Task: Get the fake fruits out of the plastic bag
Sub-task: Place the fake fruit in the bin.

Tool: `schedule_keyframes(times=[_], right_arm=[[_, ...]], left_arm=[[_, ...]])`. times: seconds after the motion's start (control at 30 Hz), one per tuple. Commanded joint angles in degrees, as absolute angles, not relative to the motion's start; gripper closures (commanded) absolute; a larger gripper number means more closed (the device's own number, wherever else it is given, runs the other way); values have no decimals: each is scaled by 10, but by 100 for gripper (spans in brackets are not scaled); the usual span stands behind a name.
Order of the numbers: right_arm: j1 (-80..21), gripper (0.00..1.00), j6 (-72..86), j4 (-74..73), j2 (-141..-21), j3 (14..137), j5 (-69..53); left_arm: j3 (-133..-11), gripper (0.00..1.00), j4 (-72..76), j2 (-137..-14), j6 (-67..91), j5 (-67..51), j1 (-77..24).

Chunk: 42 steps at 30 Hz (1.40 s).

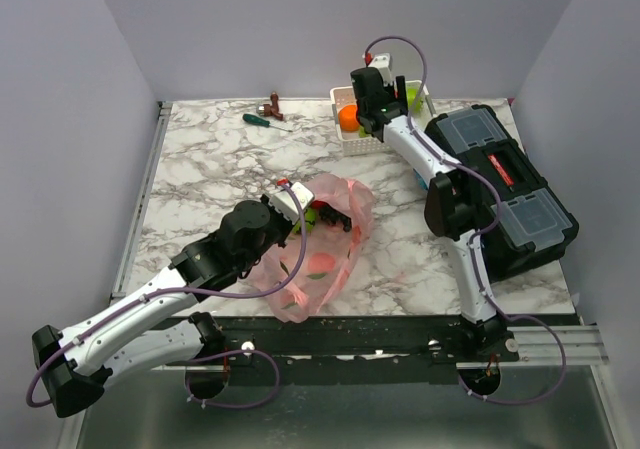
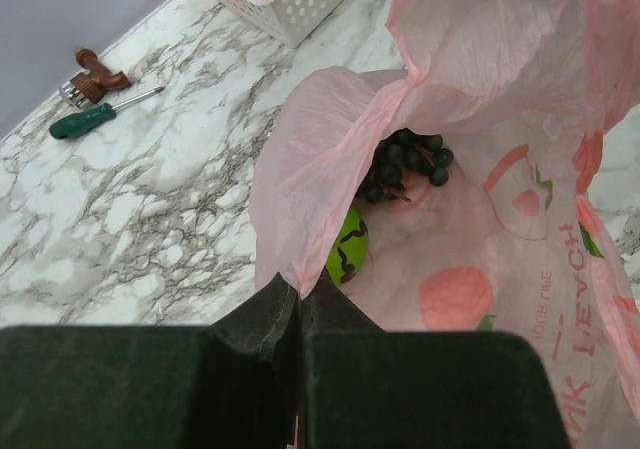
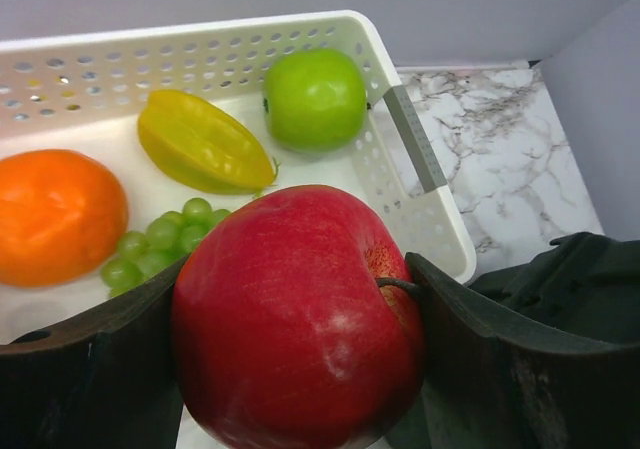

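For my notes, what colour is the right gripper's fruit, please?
The apple is red; right wrist view.

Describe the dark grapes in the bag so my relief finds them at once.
Find the pink bag mid-table, its edge pinched by the left hand. Inside its mouth lies a near-black grape bunch, knobbly, unlike the smooth green fruit just beside it.

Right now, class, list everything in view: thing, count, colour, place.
plastic bag: one, pink, table middle
dark grapes: one bunch, black, in bag
green fruit: one, green, in bag
basket: one, white, table's far side
orange: one, orange, in basket
green apple: one, green, in basket
yellow fruit: one, yellow, in basket
green grapes: one bunch, green, in basket
red apple: one, red, in right claw
screwdriver: one, green handle, far left
brown object: one, brown, beside screwdriver
toolbox: one, black, table's right
left claw: one, black, shut on bag
right claw: one, black, holding apple
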<state>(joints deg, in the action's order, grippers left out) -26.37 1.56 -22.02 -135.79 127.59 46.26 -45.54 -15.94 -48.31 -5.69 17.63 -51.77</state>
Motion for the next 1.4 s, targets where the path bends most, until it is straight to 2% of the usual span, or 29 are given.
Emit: schedule_keyframes(times=[0.0, 0.33, 0.5, 0.7, 0.83, 0.9, 1.13, 1.37], right_arm=[[-249, 83, -57, -196, -1401, 1314, 521], [-225, 63, -108, -166, -1463, 1341, 539], [-219, 46, -111, -167, -1481, 1349, 535], [-217, 20, -118, -167, -1489, 1349, 531], [-217, 15, -121, -169, -1493, 1353, 525], [-217, 5, -120, -173, -1492, 1357, 523], [-219, 3, -85, -229, -1469, 1376, 498], [-255, 3, -17, -299, -1368, 1346, 440]], left_arm=[[-474, 100, -154, -479, -48, 156, -516], [-475, 100, -153, -478, -45, 148, -516], [-475, 100, -154, -480, -43, 143, -516], [-475, 100, -153, -478, -43, 142, -516], [-476, 100, -154, -478, -42, 142, -516], [-476, 100, -154, -478, -42, 143, -516], [-476, 100, -156, -475, -41, 141, -516], [-475, 100, -157, -471, -41, 144, -516]])
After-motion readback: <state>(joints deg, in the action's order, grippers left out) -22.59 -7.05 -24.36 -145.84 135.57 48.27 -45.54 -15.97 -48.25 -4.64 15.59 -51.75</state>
